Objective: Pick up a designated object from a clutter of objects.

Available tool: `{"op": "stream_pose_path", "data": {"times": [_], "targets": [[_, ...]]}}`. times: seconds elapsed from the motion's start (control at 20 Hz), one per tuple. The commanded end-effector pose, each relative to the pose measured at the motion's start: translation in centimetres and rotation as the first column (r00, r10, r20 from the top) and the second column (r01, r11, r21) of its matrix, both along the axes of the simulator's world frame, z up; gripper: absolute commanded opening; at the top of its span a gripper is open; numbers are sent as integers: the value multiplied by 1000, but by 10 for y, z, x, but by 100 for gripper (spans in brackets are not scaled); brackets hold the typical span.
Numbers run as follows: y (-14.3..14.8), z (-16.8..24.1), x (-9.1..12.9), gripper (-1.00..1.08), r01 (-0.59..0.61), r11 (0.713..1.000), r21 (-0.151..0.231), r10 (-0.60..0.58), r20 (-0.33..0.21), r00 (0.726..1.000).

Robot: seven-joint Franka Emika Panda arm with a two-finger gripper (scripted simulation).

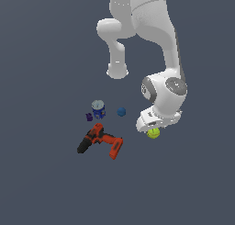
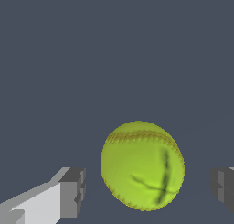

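Observation:
The yellow-green ball (image 1: 153, 133) lies on the dark floor at the exterior view's right, partly hidden under the arm's hand. In the wrist view the ball (image 2: 142, 166) is large, with a seam line and stitching, and sits between the two fingers. My gripper (image 2: 146, 191) is open and straddles the ball; one fingertip (image 2: 73, 191) stands apart from it on one side, the other (image 2: 223, 187) on the other side. Neither pad touches the ball. In the exterior view the fingers are hidden behind the hand (image 1: 158, 118).
A red-and-black drill (image 1: 101, 142) lies to the exterior view's left of the ball. Behind it stand a blue can with a grey lid (image 1: 98, 109), a tiny purple piece (image 1: 89, 116) and a small blue ball (image 1: 121, 111).

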State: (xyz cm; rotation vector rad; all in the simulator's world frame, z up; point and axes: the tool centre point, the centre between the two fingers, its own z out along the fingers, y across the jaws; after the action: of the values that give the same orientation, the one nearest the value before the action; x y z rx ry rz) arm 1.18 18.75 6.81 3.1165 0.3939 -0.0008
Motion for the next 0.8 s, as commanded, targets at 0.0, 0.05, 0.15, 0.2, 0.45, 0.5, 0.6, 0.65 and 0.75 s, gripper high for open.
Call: {"op": "stream_pose_path", "data": {"times": [0.0, 0.05, 0.15, 0.2, 0.45, 0.5, 0.6, 0.65, 0.75], "targets": [[0, -13, -1, 100, 0, 1000, 0, 0, 0, 1000], [0, -17, -1, 100, 0, 1000, 0, 0, 0, 1000], [0, -22, 0, 100, 0, 1000, 0, 0, 0, 1000], [1, -24, 0, 100, 0, 1000, 0, 0, 0, 1000], [1, -27, 0, -100, 0, 1000, 0, 0, 0, 1000], [1, -27, 0, -100, 0, 1000, 0, 0, 0, 1000], [1, -27, 0, -100, 0, 1000, 0, 0, 0, 1000], [1, -27, 0, -100, 0, 1000, 0, 0, 0, 1000], [1, -27, 0, -100, 0, 1000, 0, 0, 0, 1000]]}}
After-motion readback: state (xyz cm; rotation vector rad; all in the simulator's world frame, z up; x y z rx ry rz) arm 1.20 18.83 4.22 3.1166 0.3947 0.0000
